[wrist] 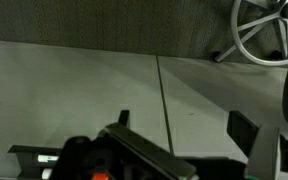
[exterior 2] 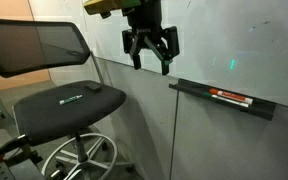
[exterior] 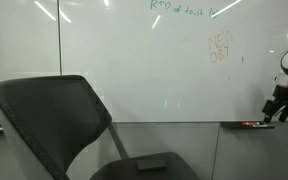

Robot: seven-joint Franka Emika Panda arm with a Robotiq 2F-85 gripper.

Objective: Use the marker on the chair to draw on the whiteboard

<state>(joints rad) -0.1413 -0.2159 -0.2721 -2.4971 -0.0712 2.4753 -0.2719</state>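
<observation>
The chair [exterior 2: 64,102] stands closest to the camera, a dark office chair with a broad curved backrest, a padded seat and a round metal foot ring. In both exterior views its side is toward the whiteboard [exterior: 164,70] and close to it. The whiteboard is glossy and white, it fills the wall behind, and it carries faint green and orange writing near the top. Along its lower edge runs a black ledge [exterior 2: 199,90].

The gripper [exterior 2: 151,62] hangs in front of the board with its fingers pointing down. It is above the gap between the chair and the ledge, and touches neither. The jaws stand wide apart with nothing between them, as the wrist view also shows.

Red-and-white markers lie on the ledge. A small pale marker shows on the chair seat.
</observation>
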